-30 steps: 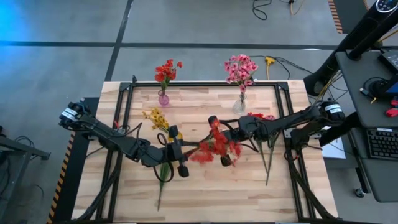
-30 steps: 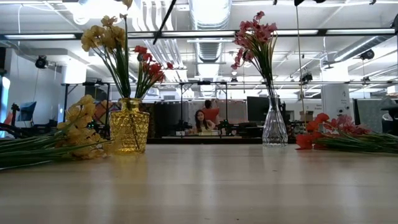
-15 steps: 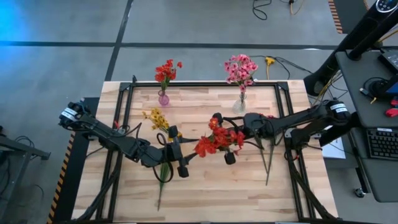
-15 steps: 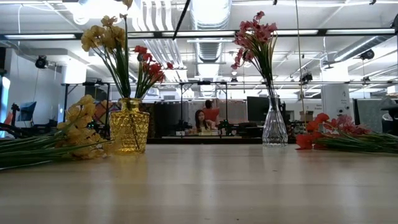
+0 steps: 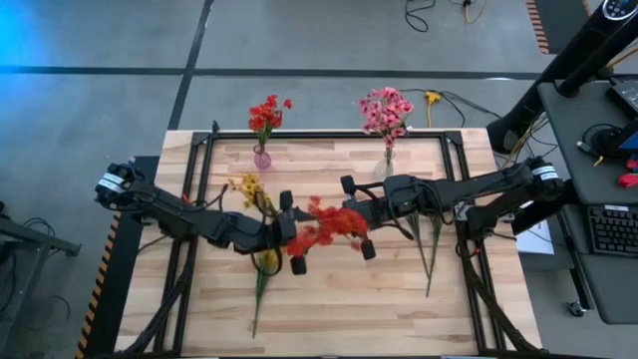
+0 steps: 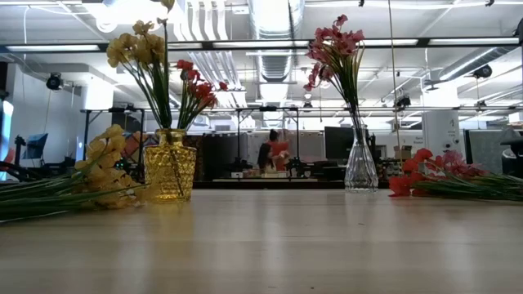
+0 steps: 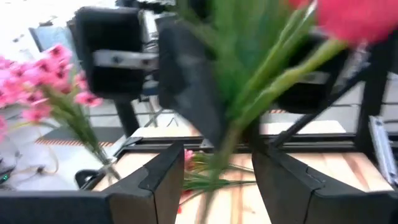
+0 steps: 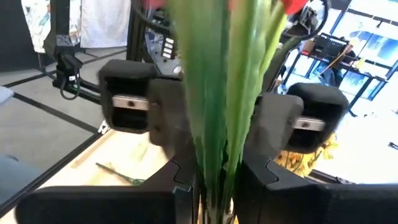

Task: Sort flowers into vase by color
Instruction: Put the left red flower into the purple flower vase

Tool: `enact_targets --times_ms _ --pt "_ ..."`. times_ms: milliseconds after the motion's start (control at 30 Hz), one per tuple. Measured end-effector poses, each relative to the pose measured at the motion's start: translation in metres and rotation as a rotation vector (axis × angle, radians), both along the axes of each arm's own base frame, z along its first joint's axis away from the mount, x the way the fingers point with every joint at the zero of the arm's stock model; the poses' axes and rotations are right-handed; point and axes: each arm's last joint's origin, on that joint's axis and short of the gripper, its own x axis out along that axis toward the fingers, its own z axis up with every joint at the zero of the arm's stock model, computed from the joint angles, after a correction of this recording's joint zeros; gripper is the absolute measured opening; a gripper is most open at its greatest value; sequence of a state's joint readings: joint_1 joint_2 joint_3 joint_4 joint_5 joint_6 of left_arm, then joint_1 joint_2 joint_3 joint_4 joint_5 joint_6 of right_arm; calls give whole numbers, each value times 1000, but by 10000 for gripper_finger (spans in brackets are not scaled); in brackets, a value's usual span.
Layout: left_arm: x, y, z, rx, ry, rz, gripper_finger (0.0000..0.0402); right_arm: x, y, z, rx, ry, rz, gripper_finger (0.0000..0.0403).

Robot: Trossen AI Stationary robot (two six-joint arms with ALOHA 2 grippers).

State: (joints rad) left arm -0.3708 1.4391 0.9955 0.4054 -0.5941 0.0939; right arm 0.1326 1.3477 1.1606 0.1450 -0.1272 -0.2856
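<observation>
R end effector (image 8: 214, 180) clenched on red sprig (image 5: 329, 227) stems, mid-bench, above surface. L end effector (image 7: 214, 177) released, fingers straddling same stems. Judged light, floppy, top-heavy: grip low on stiff stem bundle, not blossoms.

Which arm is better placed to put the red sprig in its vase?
Left. The left hand, open, flanks the red-blossomed green-stemmed sprig that the right hand grips, and the small vase of red flowers stands on the left arm's side.
</observation>
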Motion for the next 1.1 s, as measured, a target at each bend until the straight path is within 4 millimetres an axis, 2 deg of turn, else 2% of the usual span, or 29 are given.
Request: enact_targets --times_ms 300,467,633,800,1100 --pt "1 3 -1 -29 7 9 153 1 0 2 -17 -7 -13 57" --pt "1 3 -1 -45 4 13 153 2 -1 3 -45 -27 -24 39" --pt "1 4 -1 -45 2 28 165 2 -1 4 -52 -42 -24 18" --pt "3 10 1 -52 -18 55 182 2 -1 5 -51 -53 -25 14" --pt "11 12 -5 -27 -25 30 172 2 -1 7 -52 -75 -28 13"
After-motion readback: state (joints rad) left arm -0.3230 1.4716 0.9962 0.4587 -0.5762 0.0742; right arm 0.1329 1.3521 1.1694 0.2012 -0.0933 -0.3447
